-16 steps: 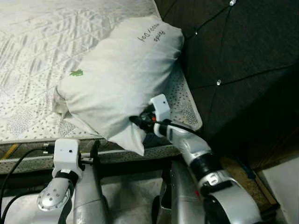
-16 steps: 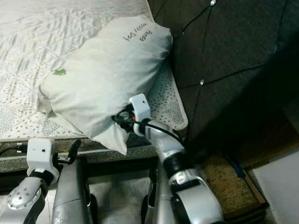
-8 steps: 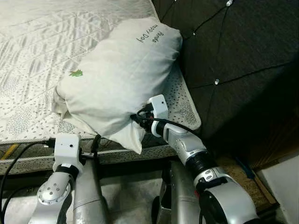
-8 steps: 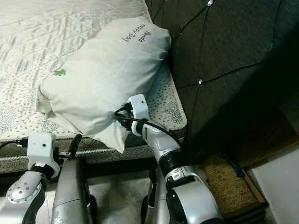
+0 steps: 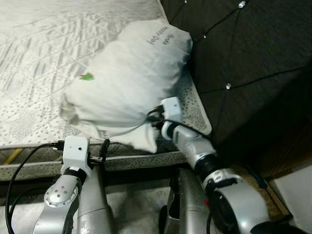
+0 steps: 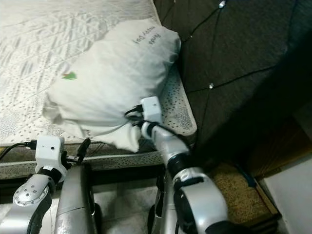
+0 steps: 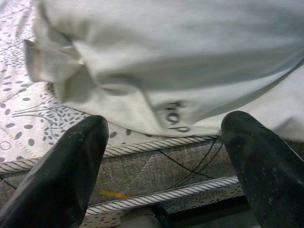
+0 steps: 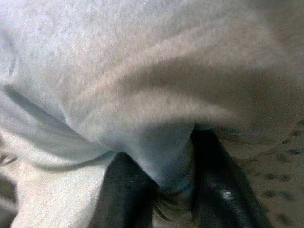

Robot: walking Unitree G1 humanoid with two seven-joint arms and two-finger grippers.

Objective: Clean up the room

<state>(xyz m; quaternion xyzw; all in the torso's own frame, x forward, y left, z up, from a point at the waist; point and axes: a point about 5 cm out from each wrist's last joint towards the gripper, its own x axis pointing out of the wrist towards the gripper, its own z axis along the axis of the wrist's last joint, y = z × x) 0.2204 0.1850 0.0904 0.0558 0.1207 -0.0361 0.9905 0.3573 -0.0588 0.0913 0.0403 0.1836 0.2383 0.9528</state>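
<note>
Right wrist view: right claw (image 8: 166, 183) pinches the pillow (image 5: 129, 83) corner on the bed (image 5: 34, 53); left wrist view: left claw (image 7: 164, 166) gapes open.

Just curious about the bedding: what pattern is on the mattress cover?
The mattress cover is pale, quilted in diamonds, with small dark speckles near the edge; clearest in the left eye view.

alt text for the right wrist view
Close up, the right gripper pinches a fold of the white pillow between its two black fingers. A strip of dotted mattress shows beside it.
</note>
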